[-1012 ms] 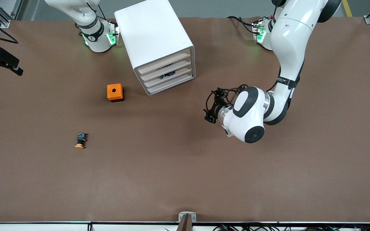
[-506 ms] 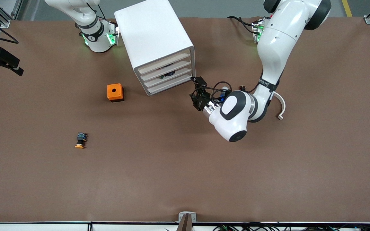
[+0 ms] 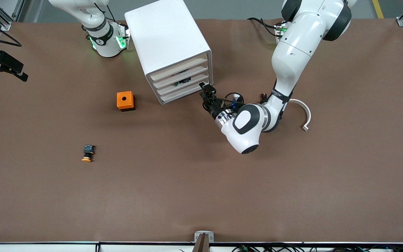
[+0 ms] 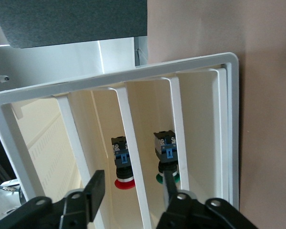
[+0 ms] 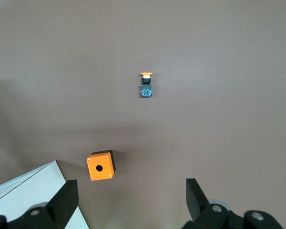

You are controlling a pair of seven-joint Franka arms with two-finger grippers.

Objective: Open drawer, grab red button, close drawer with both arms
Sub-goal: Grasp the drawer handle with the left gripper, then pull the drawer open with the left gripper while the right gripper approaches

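The white cabinet [image 3: 168, 38] stands near the robots' bases, its four cream drawer fronts [image 3: 182, 82] all closed. My left gripper [image 3: 204, 87] is at the cabinet's front, at the corner toward the left arm's end. In the left wrist view it [image 4: 133, 188] is open, with one finger on each side of a cream drawer front [image 4: 131, 138] and not touching it. The red-capped button [image 4: 120, 162] lies inside, seen through the slats, beside a green-capped one [image 4: 167, 152]. My right gripper [image 5: 131, 198] is open and empty, held high over the table [image 3: 12, 70].
An orange cube with a round hole [image 3: 125, 100] sits beside the cabinet, toward the right arm's end. A yellow-capped button [image 3: 88, 153] lies nearer the front camera. A white curved piece [image 3: 304, 113] lies on the table under the left arm.
My left arm has swung its gripper from over the open table to the cabinet's front. The right gripper has barely moved. The drawers remain shut.
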